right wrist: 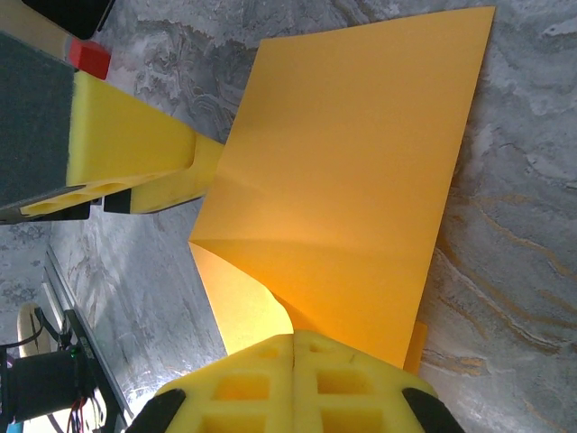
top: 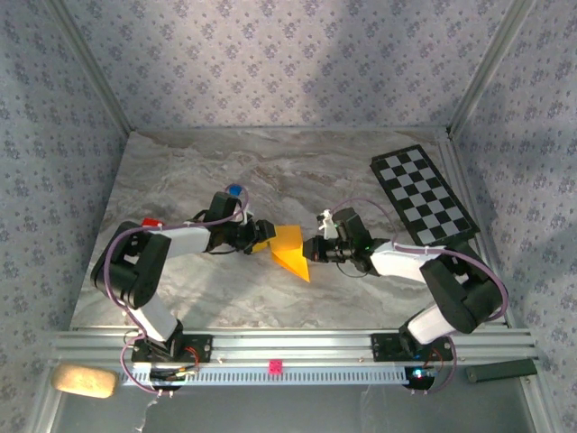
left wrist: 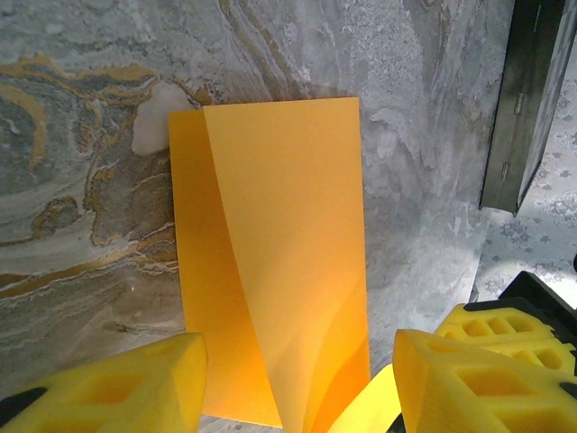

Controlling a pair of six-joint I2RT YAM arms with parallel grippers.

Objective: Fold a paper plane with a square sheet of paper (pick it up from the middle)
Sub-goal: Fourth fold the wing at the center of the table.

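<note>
Bright even light, soft shadows — paper (right wrist: 361, 162) glowing translucent, edges sharp

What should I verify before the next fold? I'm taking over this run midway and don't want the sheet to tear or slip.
1. Right gripper shut on the square sheet of paper: ok, the edge is pinched between its closed fingers.
2. Left gripper released: ok, its fingers stand apart on either side of the sheet.
3. First flap folded over: ok, a slanted crease shows in the left wrist view.
4. Sheet flat on the table: not ok, it curls up at the right gripper.
5. Crease pressed sharp all along: cannot tell.
6. Checkered board apart from the sheet: ok.
</note>
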